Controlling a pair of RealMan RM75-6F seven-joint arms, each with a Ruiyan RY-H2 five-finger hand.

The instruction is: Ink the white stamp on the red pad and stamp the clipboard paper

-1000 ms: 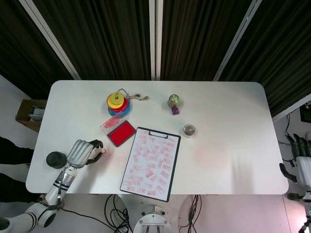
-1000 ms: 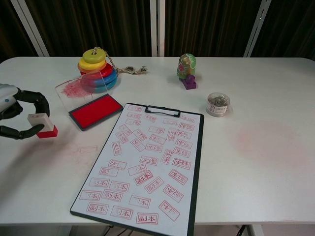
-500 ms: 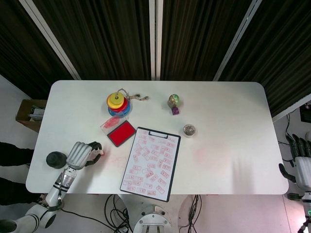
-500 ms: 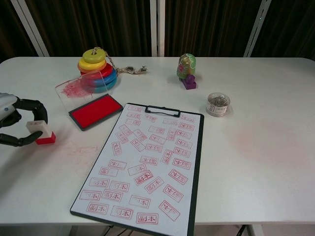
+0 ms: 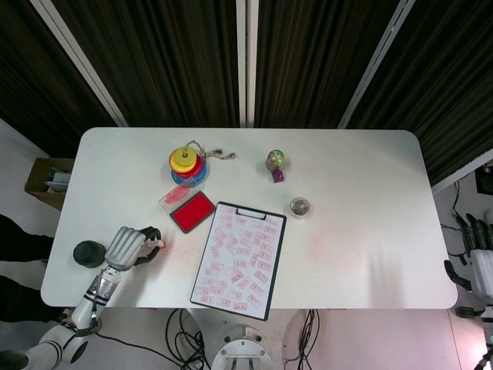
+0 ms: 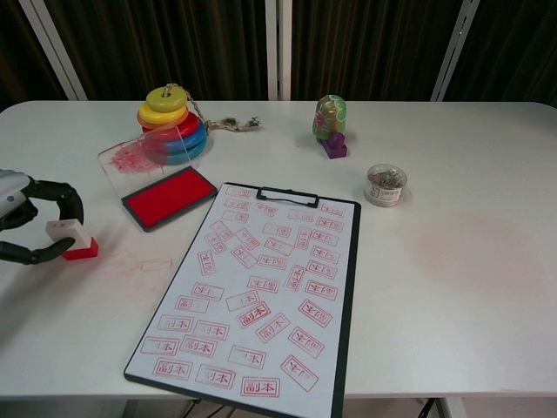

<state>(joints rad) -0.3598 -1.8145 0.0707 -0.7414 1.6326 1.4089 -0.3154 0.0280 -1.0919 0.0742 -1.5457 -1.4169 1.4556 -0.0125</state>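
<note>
The stamp [image 6: 69,237] is seen standing on the table [image 6: 452,174] near the left edge, white body on top, red base at the bottom, well left of the clipboard [image 6: 261,292] and below-left of the red pad [image 6: 168,196]. It is bracketed by the dark fingers [image 6: 57,193] of the left hand [image 6: 26,222]: one finger is arched over its far side, another lies along its near side. Whether the stamp is actually pinched or only enclosed cannot be told from the chest view; in the head view the left hand [image 5: 129,247] covers most of it, only a little of its white body and red base being visible at the fingertips

The pad is open, its clear lid [image 6: 139,150] propped behind it against a stack of coloured rings [image 6: 172,126]. The clipboard paper is covered with red stamp marks. A small egg-shaped figure [image 6: 330,120] and a round tin [image 6: 385,184] are placed further right. The right hand [image 5: 480,258] is seen off the table's right edge, fingers straight and apart, nothing held
</note>
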